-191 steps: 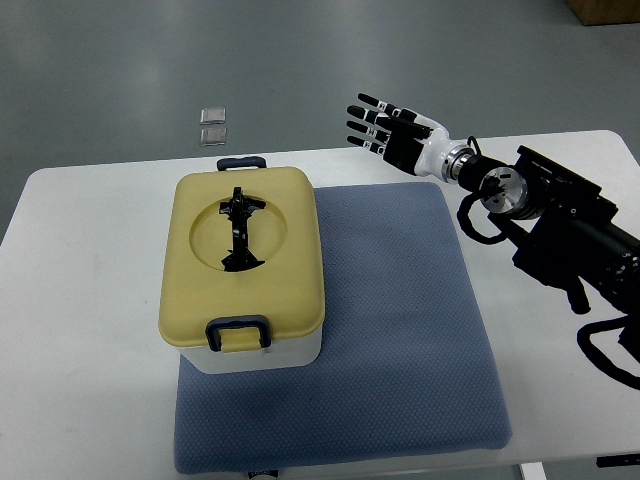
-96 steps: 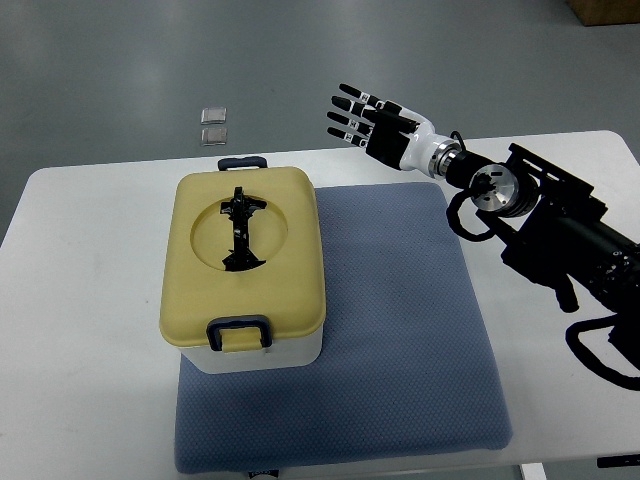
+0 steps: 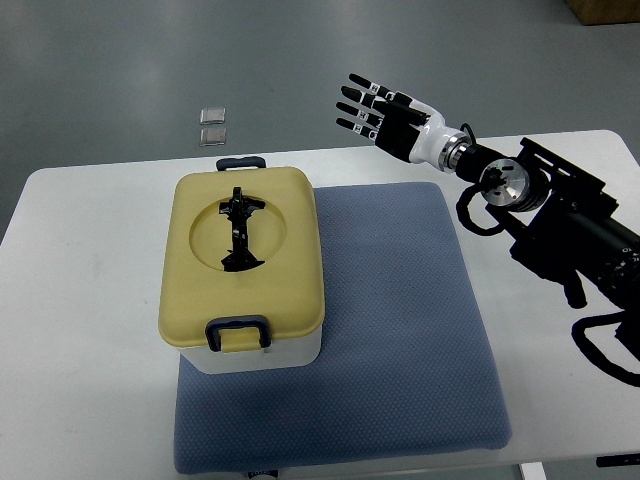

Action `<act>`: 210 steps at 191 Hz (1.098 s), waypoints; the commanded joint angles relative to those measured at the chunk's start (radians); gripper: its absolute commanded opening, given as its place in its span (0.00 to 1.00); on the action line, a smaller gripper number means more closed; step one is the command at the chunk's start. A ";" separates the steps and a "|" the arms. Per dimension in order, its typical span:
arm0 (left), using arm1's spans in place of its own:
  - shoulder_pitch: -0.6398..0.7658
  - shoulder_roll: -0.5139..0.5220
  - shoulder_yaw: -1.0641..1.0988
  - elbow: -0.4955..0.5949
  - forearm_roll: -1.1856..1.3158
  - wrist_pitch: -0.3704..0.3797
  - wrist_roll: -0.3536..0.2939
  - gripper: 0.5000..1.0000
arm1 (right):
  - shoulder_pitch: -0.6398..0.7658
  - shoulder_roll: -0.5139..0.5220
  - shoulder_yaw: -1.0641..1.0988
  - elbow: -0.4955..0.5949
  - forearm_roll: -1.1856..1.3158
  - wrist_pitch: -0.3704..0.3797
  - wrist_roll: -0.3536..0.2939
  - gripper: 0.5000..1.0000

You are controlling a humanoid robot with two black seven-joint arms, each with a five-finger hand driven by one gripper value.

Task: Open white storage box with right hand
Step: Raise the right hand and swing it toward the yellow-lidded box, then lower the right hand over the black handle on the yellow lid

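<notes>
The storage box [image 3: 243, 268] is white-bodied with a pale yellow lid, and its lid is down. It stands on the left part of a blue mat [image 3: 400, 330]. A black folding handle [image 3: 238, 231] lies flat in the lid's round recess. Dark blue latches sit at the near edge [image 3: 238, 331] and the far edge [image 3: 242, 162]. My right hand [image 3: 375, 112] hovers beyond the table's far edge, up and to the right of the box, fingers spread and holding nothing. It does not touch the box. My left arm is out of the picture.
The white table [image 3: 80, 300] carries the mat and box. My black right arm [image 3: 570, 220] lies over the table's right side. Two small square plates [image 3: 212, 124] lie on the grey floor beyond the table. A brown box corner [image 3: 605, 12] shows at top right.
My right hand rose slightly, barely moving sideways. Its fingers stay spread. The box has not moved.
</notes>
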 commanded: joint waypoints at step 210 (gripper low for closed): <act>-0.001 0.000 0.000 0.000 0.000 0.000 0.000 1.00 | 0.197 -0.178 -0.086 0.493 -1.308 0.193 0.409 0.86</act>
